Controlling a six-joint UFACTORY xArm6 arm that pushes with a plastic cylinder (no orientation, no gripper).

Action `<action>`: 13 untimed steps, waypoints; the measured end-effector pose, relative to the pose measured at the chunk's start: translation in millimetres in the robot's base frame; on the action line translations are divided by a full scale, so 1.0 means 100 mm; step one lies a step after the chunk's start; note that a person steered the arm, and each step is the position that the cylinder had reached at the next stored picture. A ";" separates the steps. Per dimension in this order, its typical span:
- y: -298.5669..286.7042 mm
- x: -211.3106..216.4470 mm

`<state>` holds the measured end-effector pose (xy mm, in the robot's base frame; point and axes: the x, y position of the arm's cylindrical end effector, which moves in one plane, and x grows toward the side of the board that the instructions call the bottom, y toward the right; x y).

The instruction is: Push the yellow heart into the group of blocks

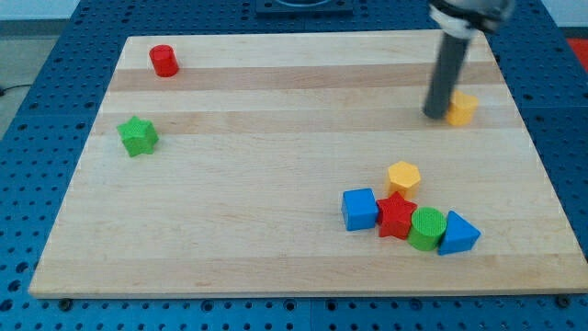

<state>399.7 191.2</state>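
The yellow heart (462,108) lies near the view's upper right on the wooden board (276,184). My tip (435,115) rests on the board just left of the heart, touching or nearly touching its left side. The group of blocks sits at the lower right: a yellow hexagon (403,176), a blue cube (359,209), a red star (396,217), a green cylinder (426,227) and a blue triangle (458,233). They are packed close together, well below the heart.
A red cylinder (163,60) stands at the upper left. A green star (138,136) lies at the left side. The board's right edge runs close to the heart.
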 end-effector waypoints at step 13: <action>-0.18 0.64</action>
<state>464.2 173.1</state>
